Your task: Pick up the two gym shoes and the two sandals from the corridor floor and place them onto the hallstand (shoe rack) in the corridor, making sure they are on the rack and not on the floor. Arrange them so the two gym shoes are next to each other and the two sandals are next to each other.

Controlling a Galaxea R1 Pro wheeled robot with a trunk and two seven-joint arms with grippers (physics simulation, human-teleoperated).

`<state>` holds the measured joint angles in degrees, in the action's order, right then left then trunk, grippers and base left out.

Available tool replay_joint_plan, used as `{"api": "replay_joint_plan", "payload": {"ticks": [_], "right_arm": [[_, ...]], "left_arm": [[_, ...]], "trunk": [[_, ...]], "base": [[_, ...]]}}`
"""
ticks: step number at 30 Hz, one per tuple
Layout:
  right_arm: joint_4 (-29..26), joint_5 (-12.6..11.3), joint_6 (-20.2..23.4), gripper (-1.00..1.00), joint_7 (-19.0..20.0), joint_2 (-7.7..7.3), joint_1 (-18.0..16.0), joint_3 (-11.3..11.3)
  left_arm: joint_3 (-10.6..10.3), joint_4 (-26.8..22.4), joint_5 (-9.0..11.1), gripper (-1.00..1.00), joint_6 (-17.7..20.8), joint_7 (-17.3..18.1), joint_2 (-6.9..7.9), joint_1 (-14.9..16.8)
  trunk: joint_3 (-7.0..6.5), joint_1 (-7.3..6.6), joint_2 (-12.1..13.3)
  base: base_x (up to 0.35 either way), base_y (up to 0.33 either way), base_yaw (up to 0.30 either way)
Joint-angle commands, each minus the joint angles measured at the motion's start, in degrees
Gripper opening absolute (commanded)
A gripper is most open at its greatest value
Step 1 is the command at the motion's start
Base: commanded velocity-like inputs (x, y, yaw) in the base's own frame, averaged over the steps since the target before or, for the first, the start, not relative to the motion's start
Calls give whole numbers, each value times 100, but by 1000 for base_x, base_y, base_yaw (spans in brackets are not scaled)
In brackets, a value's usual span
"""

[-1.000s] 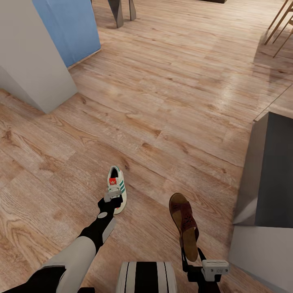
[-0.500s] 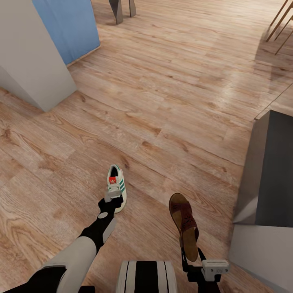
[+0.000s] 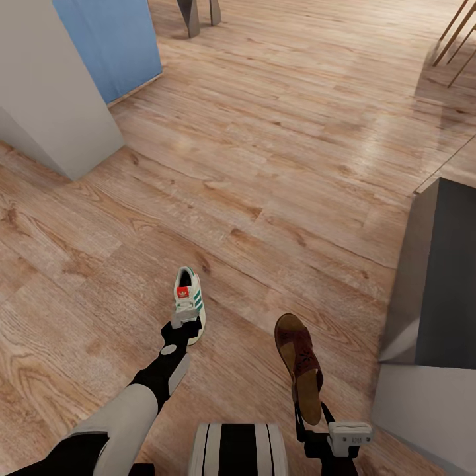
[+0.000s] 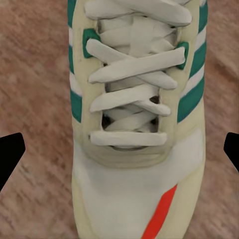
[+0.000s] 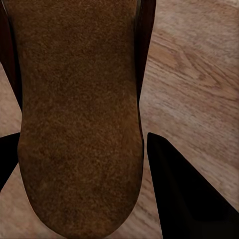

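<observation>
Nothing much is being shifted since a second ago: only a slight drift of the view is being seen, only the sandal being carried as before. One gym shoe is lying between the left gripper's open fingers, on the corridor floor; in the wrist view the fingers are being seen flanking it without clear contact. One sandal is being clamped at the heel by the right gripper. Slippage is being risked, the sandal's grip being at one end only. A grey cabinet is standing close on the right, a grey pillar far left.
</observation>
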<state>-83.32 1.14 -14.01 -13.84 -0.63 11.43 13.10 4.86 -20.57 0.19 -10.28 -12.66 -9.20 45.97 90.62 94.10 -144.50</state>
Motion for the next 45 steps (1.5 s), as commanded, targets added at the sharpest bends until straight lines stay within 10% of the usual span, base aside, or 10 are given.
{"api": "replay_joint_plan", "payload": {"ticks": [1,45], "right_arm": [[0,-17,-5,-100,11,0,0,0],[0,-26,-5,-100,5,1,-9,0]], "left_arm": [[0,0,0,100,0,0,-1,0],[-1,-51,0,100,0,1,2,0]], "trunk": [[0,0,0],[100,0,0]], "base": [[0,0,0],[0,0,0]]}}
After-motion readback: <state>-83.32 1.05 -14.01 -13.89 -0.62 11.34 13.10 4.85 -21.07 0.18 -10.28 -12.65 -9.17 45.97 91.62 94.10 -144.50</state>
